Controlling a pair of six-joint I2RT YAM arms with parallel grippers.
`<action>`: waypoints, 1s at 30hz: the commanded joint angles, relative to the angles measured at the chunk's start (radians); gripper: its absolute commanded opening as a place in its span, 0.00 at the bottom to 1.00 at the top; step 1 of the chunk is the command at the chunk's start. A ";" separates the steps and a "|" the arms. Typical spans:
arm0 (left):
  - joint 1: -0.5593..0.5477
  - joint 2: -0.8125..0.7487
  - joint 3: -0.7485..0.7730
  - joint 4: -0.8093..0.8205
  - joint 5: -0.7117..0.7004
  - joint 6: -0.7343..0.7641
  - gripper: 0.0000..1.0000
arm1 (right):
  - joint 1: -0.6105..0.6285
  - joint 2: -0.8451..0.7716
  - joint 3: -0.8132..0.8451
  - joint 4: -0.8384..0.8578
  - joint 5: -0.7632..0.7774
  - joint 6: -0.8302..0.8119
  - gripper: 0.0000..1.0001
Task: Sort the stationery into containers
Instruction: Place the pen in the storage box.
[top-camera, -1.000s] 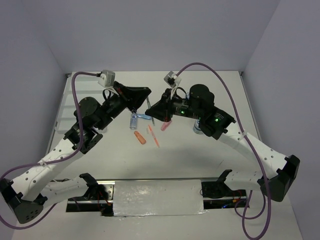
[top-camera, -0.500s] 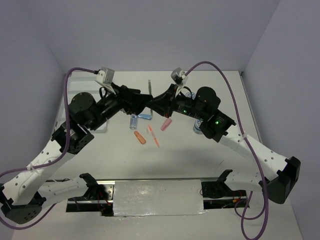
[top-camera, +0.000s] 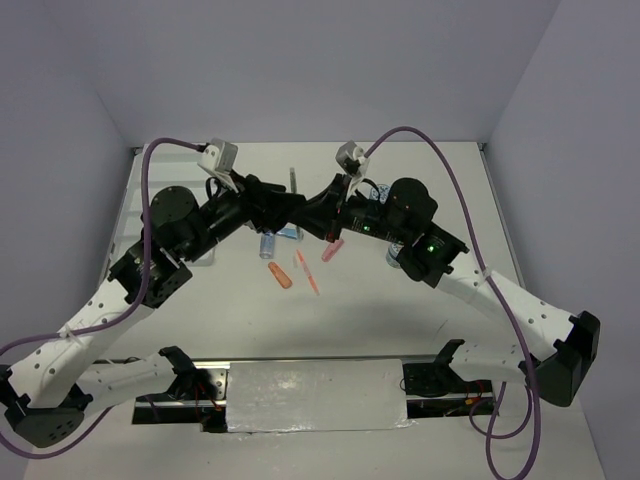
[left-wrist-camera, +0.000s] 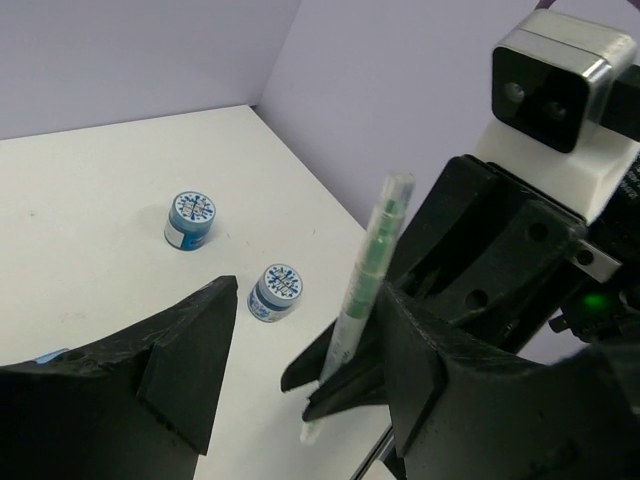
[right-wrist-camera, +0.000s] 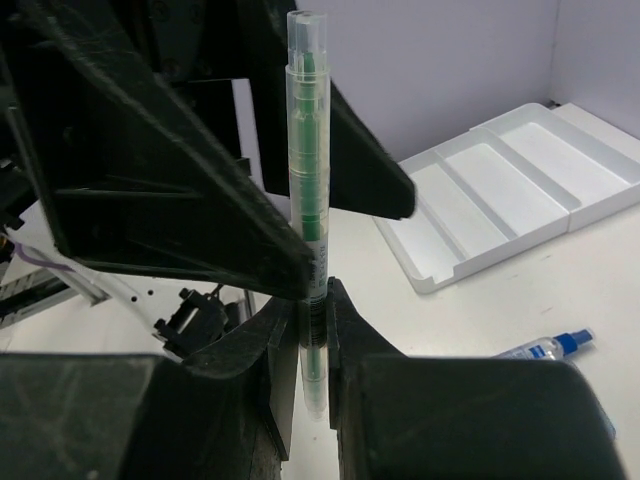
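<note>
My right gripper (right-wrist-camera: 312, 312) is shut tight on the low end of the pen (right-wrist-camera: 306, 150). The pen stands almost straight up in the air, over the middle of the table (top-camera: 420, 330), a bit toward the far edge. My left gripper (left-wrist-camera: 305, 295) is open wide and has hold of nothing. The pen is in the gap between its fingers, close to one of them, and I cannot tell if it touches. I think I am handing the pen from right to left, because the tray (right-wrist-camera: 520, 190) lies by the left edge.

Here is what could go wrong. If my right lets go before my left has shut, the pen will drop and roll. The pen is not in the middle of the gap, so one finger may reach it first and push it crooked. The pen is thin and smooth, so a weak pinch may let it slip. My two grippers are very near each other and could bump. The bottle (right-wrist-camera: 545, 347) and the small tubs (left-wrist-camera: 275, 292) lie on the table below, and a falling pen could knock them.
</note>
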 joint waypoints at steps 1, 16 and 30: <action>0.012 0.010 0.000 0.057 -0.009 0.025 0.69 | 0.018 -0.007 -0.003 0.050 -0.028 -0.003 0.00; 0.181 0.081 0.008 -0.148 -0.278 -0.113 0.00 | -0.003 -0.007 -0.075 0.011 0.120 0.008 1.00; 0.946 0.375 -0.171 -0.268 -0.347 -0.546 0.00 | -0.035 -0.140 -0.287 -0.008 0.190 0.016 1.00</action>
